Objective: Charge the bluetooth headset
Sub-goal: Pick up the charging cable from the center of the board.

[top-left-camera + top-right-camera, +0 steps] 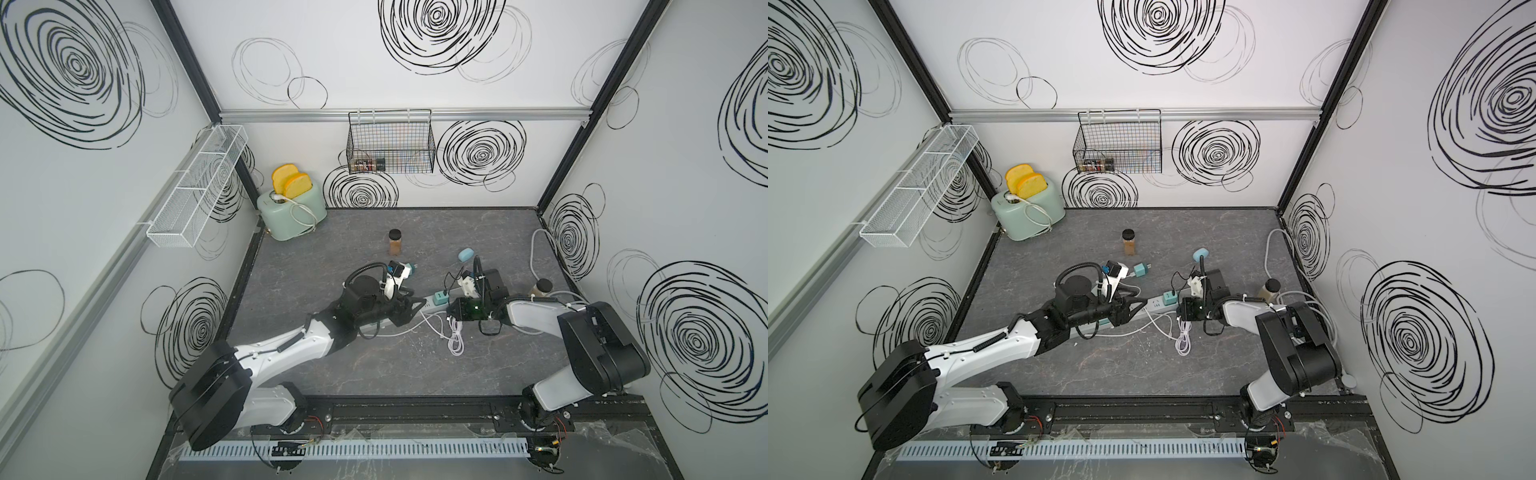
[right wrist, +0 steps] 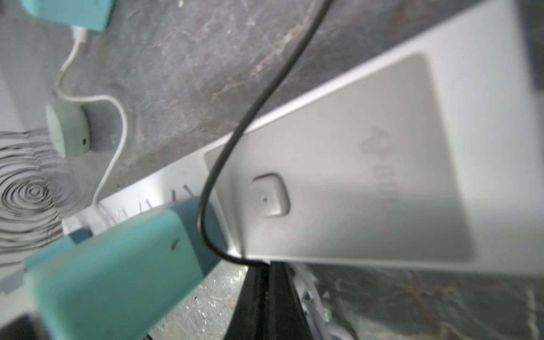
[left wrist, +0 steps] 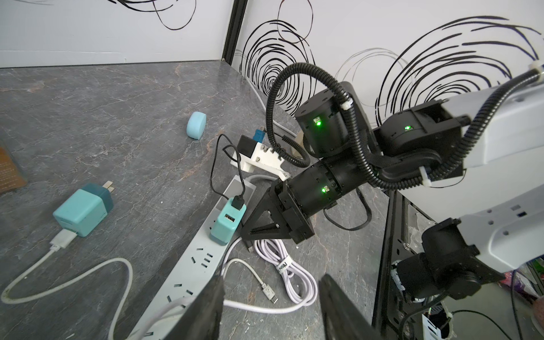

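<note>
The bluetooth headset's pale blue case (image 1: 466, 254) (image 1: 1200, 253) (image 3: 196, 125) lies on the table behind my right arm, with nothing touching it. A teal adapter (image 1: 439, 296) (image 3: 226, 223) (image 2: 112, 270) sits in the white power strip (image 1: 430, 302) (image 3: 191, 259) (image 2: 353, 176). A thin black cable (image 3: 214, 164) (image 2: 235, 138) is plugged into it and loops round to my right gripper (image 1: 451, 312) (image 3: 244, 232) (image 2: 262, 265), which is shut on it beside the adapter. My left gripper (image 1: 419, 305) (image 3: 272, 294) hovers open over the strip, holding nothing.
A second teal adapter (image 1: 410, 269) (image 3: 82, 210) with a white cable lies loose behind the strip. A lilac cable coil (image 1: 455, 340) (image 3: 282, 259) lies in front. Spice jars (image 1: 395, 243) (image 1: 542, 286) stand on the table. A toaster (image 1: 291, 208) fills the back left corner.
</note>
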Controlling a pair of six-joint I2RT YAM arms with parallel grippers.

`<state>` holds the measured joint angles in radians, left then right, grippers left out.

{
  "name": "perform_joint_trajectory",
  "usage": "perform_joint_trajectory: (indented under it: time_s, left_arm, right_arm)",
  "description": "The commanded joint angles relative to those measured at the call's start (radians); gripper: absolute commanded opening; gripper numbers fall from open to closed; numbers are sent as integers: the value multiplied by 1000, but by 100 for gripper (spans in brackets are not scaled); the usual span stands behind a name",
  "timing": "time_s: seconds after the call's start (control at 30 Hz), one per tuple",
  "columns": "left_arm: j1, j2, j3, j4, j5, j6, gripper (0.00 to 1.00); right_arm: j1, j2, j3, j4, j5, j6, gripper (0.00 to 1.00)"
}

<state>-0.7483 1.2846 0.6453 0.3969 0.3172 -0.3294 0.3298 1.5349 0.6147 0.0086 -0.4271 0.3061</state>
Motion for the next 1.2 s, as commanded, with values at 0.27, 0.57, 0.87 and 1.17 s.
perform_joint_trajectory:
  time_s: [0.27,0.57,0.87,1.17]
  left_arm:
    - [-15,-7,40,48,10,26,56]
    - [-27,-18,33,68,-4,39,56]
    - [-28,12,40,81,6,42,56]
    - [-23,16,19,128,17,40,56]
  right_arm:
    - [-72,-308,73,-168,-78,44,1]
    - [-108,-335,45,-136,-162,3,7]
    - [-115,-432,-50,3,-196,-22,5]
    - [-122,-469,-16,-46,-223,-14,3]
